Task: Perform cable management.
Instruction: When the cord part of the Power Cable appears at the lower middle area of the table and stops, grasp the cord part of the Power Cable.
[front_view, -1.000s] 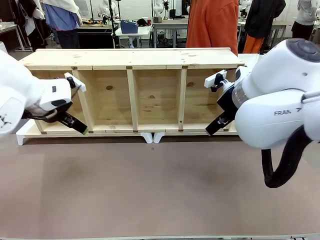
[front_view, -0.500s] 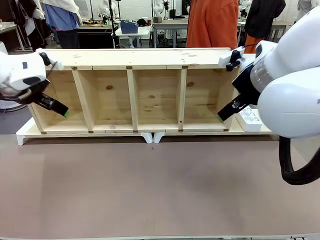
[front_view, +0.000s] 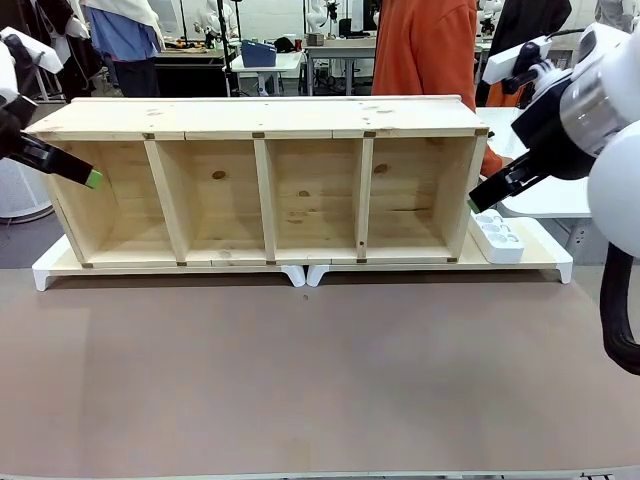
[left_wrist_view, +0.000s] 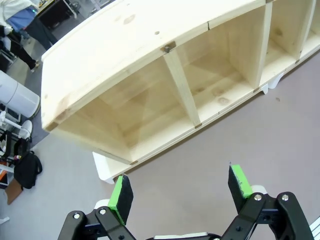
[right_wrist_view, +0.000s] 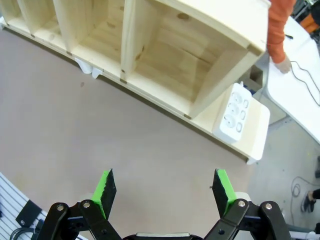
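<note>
Both hands hang spread and empty: left hand (left_wrist_view: 180, 186) near the shelf's (left_wrist_view: 125, 40) end, right hand (right_wrist_view: 164, 186) short of the strip (right_wrist_view: 232, 112). Beyond it, a thin cable (right_wrist_view: 302, 76) lies by the person (right_wrist_view: 277, 25). Nothing looks routed yet.

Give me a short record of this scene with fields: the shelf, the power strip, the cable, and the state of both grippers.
shelf: long pale wooden shelf unit with four open compartments, at the far side of the brown table
power strip: white multi-socket power strip, beside the shelf's right end
cable: thin dark cord on a white side table, near the person's hand; plug not discernible
left gripper: open, holding nothing, raised near the shelf's left end
right gripper: open, holding nothing, raised near the shelf's right end
</note>
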